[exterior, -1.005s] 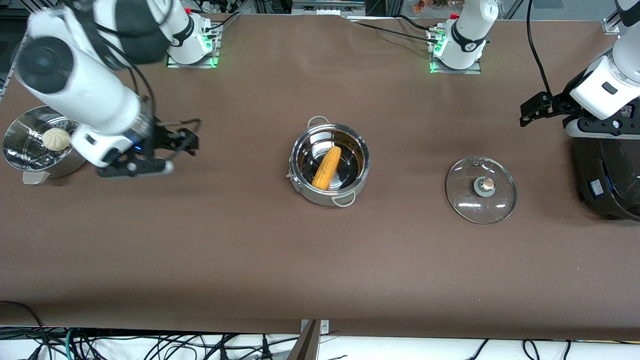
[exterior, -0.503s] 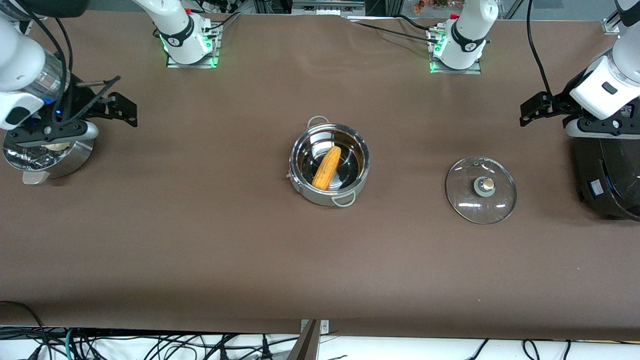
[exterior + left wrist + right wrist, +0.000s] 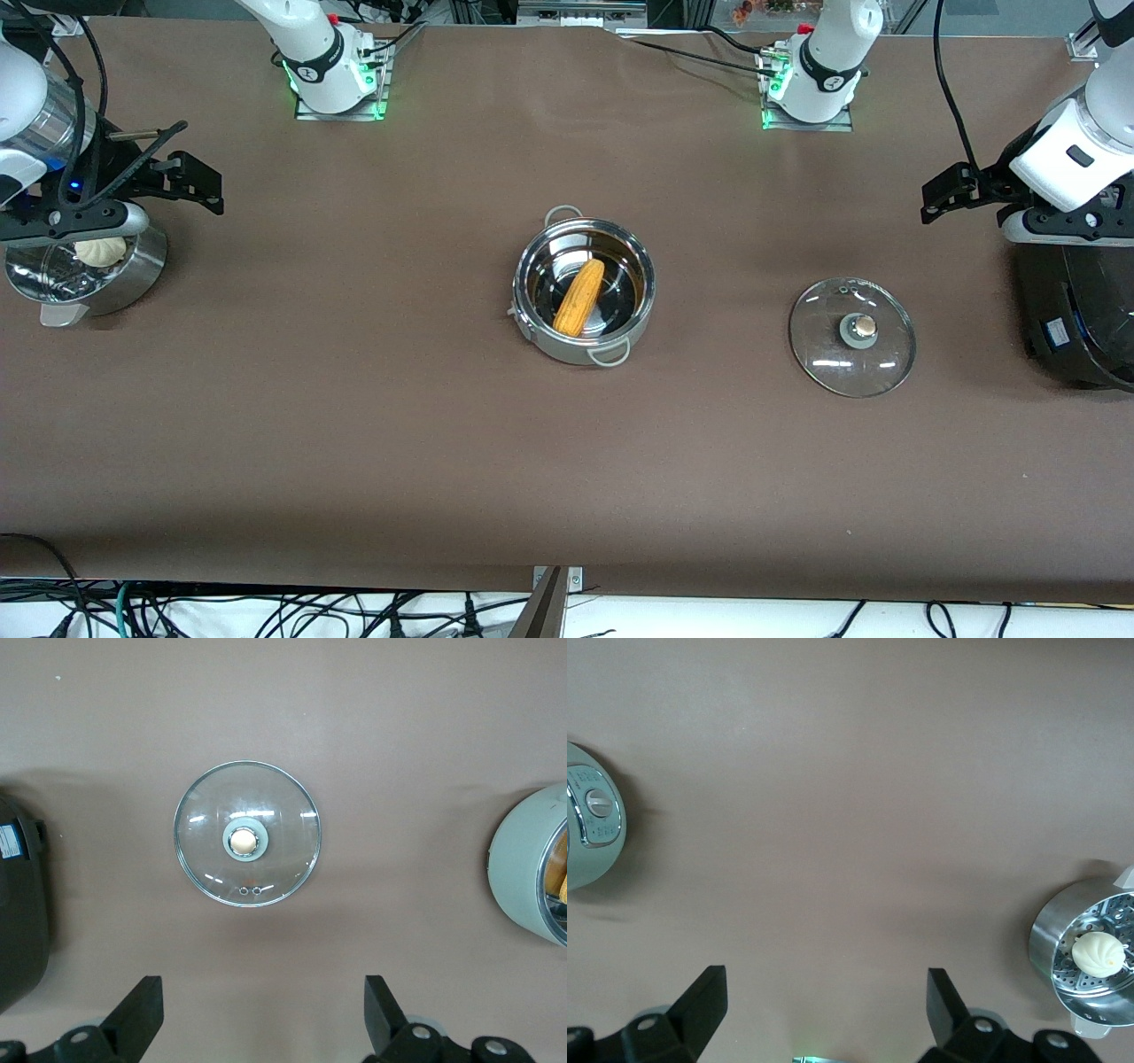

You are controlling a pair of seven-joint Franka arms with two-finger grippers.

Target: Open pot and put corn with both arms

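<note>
The pot [image 3: 532, 306] stands open in the middle of the table, with the corn [image 3: 580, 297] lying slantwise inside it. Its glass lid [image 3: 851, 335] lies flat on the table toward the left arm's end, knob up. My left gripper [image 3: 943, 190] is open and empty, up in the air beside the black cooker. Its wrist view shows the lid [image 3: 247, 834] below and the pot's wall [image 3: 518, 868] at the edge. My right gripper [image 3: 199, 182] is open and empty, over the table beside the steamer bowl. Both wrist views show fingers [image 3: 142, 1010] [image 3: 704, 997] spread wide.
The steel steamer bowl [image 3: 133, 266] with a white bun [image 3: 100, 251] stands at the right arm's end and also shows in the right wrist view [image 3: 1054, 943]. The large black cooker [image 3: 1076, 310] stands at the left arm's end. A round grey dial housing [image 3: 589, 828] shows too.
My right arm has swung from beside the steamer bowl up and back toward its end of the table, then slowed. The left arm, pot, corn and lid have not moved.
</note>
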